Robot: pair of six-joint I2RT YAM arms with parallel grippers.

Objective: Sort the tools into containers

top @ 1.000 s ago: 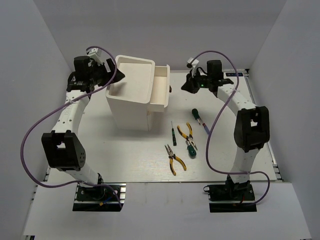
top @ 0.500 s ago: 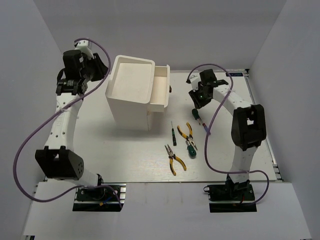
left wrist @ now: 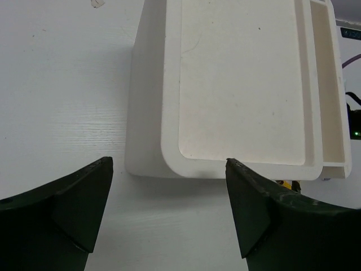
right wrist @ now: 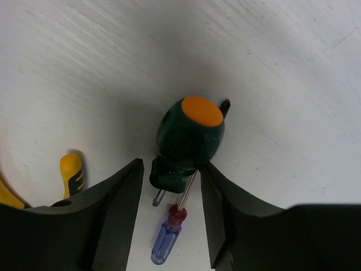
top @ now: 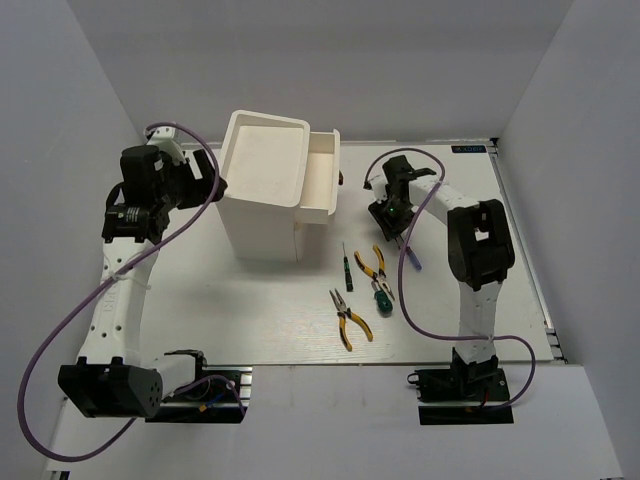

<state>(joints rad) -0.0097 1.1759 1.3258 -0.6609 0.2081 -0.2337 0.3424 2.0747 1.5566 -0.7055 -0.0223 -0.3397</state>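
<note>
On the tabletop (top: 250, 300) we see the white box (top: 262, 165), its top drawer (top: 320, 175) pulled out. The left tool (left wrist: 169, 164) hangs wide open beside the box. The right tool (right wrist: 169, 220), partly open, straddles a stubby green screwdriver (right wrist: 189, 141) lying beside a blue screwdriver (right wrist: 166, 240).

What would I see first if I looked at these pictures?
Probably the tall white box at the back of the table, with one drawer pulled out on its right. Then the stubby green screwdriver with an orange cap, the open right tool reaching either side of it, and two yellow pliers lying nearby.
</note>
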